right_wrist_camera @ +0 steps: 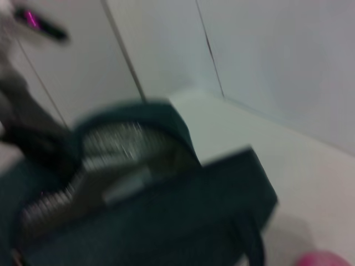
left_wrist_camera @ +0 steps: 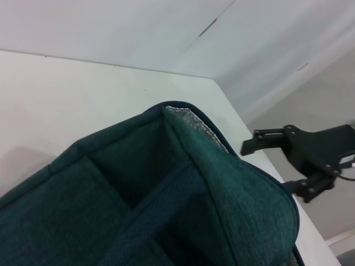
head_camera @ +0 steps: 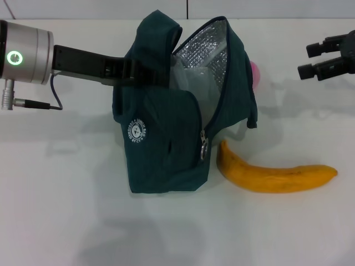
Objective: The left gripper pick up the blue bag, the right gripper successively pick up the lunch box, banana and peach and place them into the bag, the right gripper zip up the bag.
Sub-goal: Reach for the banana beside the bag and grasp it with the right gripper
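Gripping blue bag (head_camera: pixel 166 138): left end effector (head_camera: pixel 130 71) | right end effector (head_camera: pixel 321 58) apart | peach (head_camera: pixel 254 72) behind bag | banana (head_camera: pixel 274 174) beside

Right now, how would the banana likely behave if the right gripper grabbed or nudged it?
The banana lies flat on its curved side, so it would probably pivot rather than roll. It looks firm but bruisable. The open right gripper hovers well clear of it.
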Available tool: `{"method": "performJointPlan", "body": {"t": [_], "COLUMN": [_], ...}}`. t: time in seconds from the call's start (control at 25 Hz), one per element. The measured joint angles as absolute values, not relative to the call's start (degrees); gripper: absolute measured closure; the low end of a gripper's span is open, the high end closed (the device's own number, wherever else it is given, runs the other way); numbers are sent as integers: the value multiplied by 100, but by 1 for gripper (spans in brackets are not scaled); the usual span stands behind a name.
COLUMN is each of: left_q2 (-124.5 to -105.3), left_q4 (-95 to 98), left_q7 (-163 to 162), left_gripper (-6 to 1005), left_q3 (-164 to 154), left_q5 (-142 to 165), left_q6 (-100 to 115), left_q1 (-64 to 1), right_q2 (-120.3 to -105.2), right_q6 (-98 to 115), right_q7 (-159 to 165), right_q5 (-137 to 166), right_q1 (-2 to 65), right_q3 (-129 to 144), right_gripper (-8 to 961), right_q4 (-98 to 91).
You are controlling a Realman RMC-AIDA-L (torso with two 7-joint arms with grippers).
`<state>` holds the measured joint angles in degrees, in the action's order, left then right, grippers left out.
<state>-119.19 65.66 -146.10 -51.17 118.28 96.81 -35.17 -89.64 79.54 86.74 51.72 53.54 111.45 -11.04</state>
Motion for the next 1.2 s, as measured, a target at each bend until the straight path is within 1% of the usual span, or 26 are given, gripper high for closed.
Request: {"method": "performJointPlan", "body": {"t": [0.12,0.16,0.2,0.48,0.68,0.76,0.8,0.88,0.92,1.0,1.08,1.16,1.2], "left_q2": [-11918,-11917,-11916,-11899,-11900,-11900,-11899,-11896,-11895,-11893,-11892,-11891,-11891], "left_q4": [6565,6565,6565,6562,6558,6557,6557,6556,6556,6556,6556,6556,6556], "left_q7": [-14609,-14608,-14607,-14607,-14607,-14607,-14607,-14607,-14607,-14607,-14607,-14608,-14610], "left_gripper": [960,960,960,960,960,960,960,959,959,959,959,959,959], "left_q3": [-5115,-5115,-5115,-5124,-5118,-5116,-5116,-5115,-5115,-5115,-5115,-5115,-5115], "left_q5": [11834,11835,11837,11860,11863,11864,11864,11865,11866,11867,11867,11867,11867], "left_q6": [9648,9638,9627,9549,9541,9541,9541,9541,9541,9538,9527,9507,9492], "left_q1": [-3523,-3525,-3527,-3549,-3550,-3548,-3547,-3550,-3553,-3562,-3576,-3586,-3590], "right_q2": [-8960,-8961,-8977,-9013,-9014,-9017,-9050,-9139,-9220,-9461,-9762,-10013,-10111], "right_q6": [7825,7783,7699,7430,7123,7098,7101,7150,7206,7399,7680,7940,8065], "right_q7": [8781,8873,9076,9234,9026,8790,8710,8643,8637,8652,8733,8919,9089], "right_q5": [5606,5871,6353,7256,7600,7836,8090,8554,8901,9712,10498,11098,11391], "right_q1": [5552,5679,5963,6483,6425,6182,6004,5741,5583,5262,5010,4882,4863], "right_q3": [11144,11144,11143,11145,10983,10470,10010,9300,8852,7961,7168,6693,6569], "right_gripper": [73,74,74,73,78,78,78,78,79,79,79,79,79], "right_q4": [-1106,-1111,-1117,-1293,-1817,-2229,-2487,-2878,-3147,-3746,-4307,-4712,-4841]}}
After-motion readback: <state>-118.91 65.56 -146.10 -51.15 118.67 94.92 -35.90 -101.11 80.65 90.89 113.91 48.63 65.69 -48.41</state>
